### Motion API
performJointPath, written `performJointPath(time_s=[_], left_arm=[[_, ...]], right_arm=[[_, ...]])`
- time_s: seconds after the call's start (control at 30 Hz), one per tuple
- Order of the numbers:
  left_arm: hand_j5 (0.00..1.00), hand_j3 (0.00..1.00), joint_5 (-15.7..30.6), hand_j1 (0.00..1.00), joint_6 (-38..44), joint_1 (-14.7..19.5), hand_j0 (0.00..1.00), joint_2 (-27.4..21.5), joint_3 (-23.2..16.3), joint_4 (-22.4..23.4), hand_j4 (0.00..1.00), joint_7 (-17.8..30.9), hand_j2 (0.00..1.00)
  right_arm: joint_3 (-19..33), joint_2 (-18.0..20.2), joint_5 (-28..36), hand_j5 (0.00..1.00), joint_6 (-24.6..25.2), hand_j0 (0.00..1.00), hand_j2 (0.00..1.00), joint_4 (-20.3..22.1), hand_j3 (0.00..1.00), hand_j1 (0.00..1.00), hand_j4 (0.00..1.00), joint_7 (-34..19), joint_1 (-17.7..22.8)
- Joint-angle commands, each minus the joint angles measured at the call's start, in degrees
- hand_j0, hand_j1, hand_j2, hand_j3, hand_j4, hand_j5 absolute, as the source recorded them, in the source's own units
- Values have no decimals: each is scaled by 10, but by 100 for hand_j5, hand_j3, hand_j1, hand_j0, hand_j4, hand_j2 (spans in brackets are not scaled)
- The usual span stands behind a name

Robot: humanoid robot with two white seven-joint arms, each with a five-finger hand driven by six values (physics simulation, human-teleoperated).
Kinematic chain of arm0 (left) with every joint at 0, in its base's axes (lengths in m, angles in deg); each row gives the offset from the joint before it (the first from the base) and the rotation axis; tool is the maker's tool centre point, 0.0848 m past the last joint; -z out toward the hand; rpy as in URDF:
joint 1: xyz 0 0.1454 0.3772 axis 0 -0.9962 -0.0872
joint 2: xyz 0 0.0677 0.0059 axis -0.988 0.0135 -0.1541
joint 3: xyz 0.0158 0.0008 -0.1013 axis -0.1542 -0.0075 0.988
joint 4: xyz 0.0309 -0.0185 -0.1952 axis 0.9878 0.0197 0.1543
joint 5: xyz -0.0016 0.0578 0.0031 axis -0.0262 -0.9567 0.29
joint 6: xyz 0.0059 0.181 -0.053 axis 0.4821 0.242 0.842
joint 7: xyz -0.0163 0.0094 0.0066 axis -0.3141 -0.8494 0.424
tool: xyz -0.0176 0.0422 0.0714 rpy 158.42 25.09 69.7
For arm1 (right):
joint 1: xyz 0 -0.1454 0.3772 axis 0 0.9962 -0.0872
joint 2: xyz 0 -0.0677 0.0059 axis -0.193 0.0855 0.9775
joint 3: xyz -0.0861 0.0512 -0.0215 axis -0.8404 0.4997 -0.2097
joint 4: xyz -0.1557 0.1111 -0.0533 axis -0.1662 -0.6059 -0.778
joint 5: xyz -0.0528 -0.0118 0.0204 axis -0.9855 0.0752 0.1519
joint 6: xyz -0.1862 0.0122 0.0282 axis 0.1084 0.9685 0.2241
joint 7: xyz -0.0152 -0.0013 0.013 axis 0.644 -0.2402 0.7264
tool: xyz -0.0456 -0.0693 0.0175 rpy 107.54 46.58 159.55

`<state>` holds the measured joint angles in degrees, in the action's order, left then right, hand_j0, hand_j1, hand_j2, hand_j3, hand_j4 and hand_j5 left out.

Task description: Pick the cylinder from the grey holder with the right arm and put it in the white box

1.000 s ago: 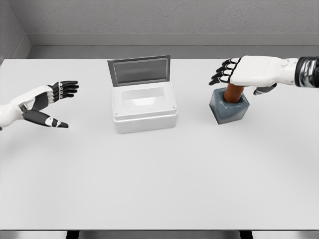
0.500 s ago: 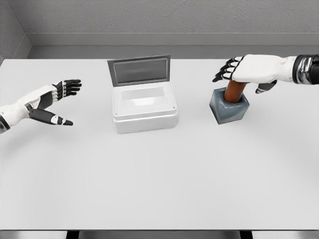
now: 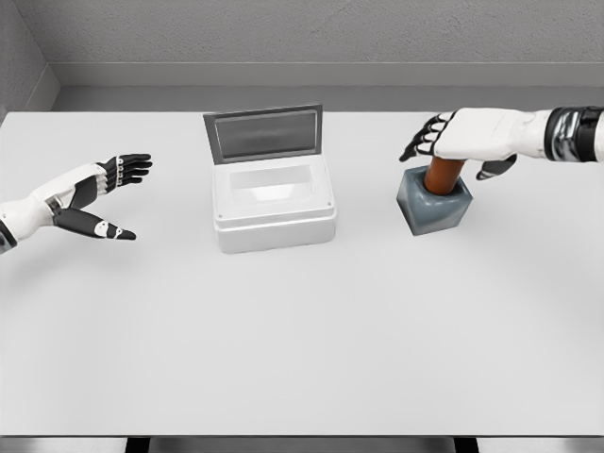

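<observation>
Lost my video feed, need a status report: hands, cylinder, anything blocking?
Right hand open over cylinder, no grasp. Cylinder upright in grey holder. Left hand open, far left. White box lid up, path clear.

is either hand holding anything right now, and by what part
Nothing is held. The right hand hovers open over the top of the cylinder, which sits in the grey holder. The left hand is open and empty.

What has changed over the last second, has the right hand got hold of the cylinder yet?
Not yet. The right hand has lifted slightly and drifted a little left above the brown cylinder, fingers spread, nothing taken hold of. The left hand has stayed about where it was, open. The cylinder still stands in the grey holder, and the white box sits unmoved with its lid up.
</observation>
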<state>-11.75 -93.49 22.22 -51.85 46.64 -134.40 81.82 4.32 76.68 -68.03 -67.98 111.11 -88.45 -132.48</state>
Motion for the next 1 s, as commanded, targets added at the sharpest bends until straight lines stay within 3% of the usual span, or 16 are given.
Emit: performJointPath(time_s=[0.0, 0.07, 0.1, 0.4, 0.5, 0.8, 0.97], left_arm=[[100, 100, 4, 100, 0, 0, 100, -1, 1, 0, 100, 0, 100], [100, 100, 6, 100, -1, 0, 100, -4, 1, 0, 100, 0, 100], [100, 100, 7, 100, -1, 0, 100, -6, 1, -1, 100, 0, 100], [100, 100, 7, 100, -2, -1, 100, -8, 1, -1, 100, 0, 100], [100, 100, 7, 100, -2, -2, 100, -9, 1, -2, 100, 0, 100], [100, 100, 6, 100, -4, -3, 100, -10, 2, -2, 100, 0, 100], [100, 100, 8, 100, -4, -4, 100, -9, 2, -2, 100, 0, 100]], right_arm=[[-2, 0, 3, 54, 1, 54, 54, 0, 54, 54, 54, 0, 0], [-1, 0, 8, 36, 1, 36, 36, 0, 36, 36, 36, 0, -1], [-1, 0, 9, 33, 1, 33, 33, 0, 33, 33, 33, 0, -1], [14, 19, 13, 33, 1, 33, 33, -10, 33, 33, 33, 0, -12], [47, 46, 61, 33, 1, 33, 33, -5, 33, 33, 33, 0, -25], [11, -55, 61, 33, 1, 33, 33, 24, 33, 33, 33, 0, -64], [-4, -65, 61, 33, 1, 33, 33, 47, 33, 33, 33, 0, -68]])
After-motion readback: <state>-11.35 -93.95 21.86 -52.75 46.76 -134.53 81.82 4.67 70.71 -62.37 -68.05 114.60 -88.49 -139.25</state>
